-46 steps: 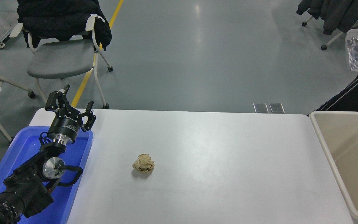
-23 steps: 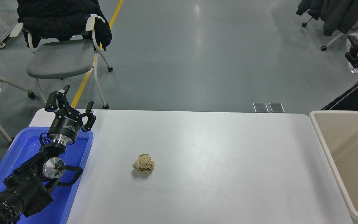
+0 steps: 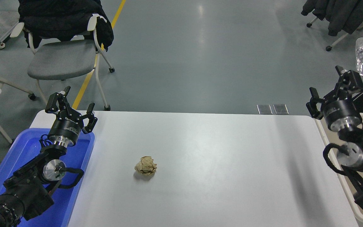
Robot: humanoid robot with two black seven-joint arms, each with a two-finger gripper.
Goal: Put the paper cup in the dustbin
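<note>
Nearest me, my left gripper (image 3: 71, 105) sits parked over the blue tray (image 3: 14, 157), jaws spread and empty. Right of the tray, mid-table, lies a crumpled brown paper ball (image 3: 145, 165). Far right of the tray, my right gripper (image 3: 335, 90) hangs over the dustbin (image 3: 336, 164), fingers apart, holding nothing. I see no paper cup anywhere. I'd expect one to be light and crushable, so I'd pinch it softly mid-wall.

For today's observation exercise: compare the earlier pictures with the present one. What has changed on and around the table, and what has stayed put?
The right gripper, absent a second ago, has come into view above the dustbin, open and empty. The left gripper over the blue tray and the crumpled brown paper ball have not moved.
</note>
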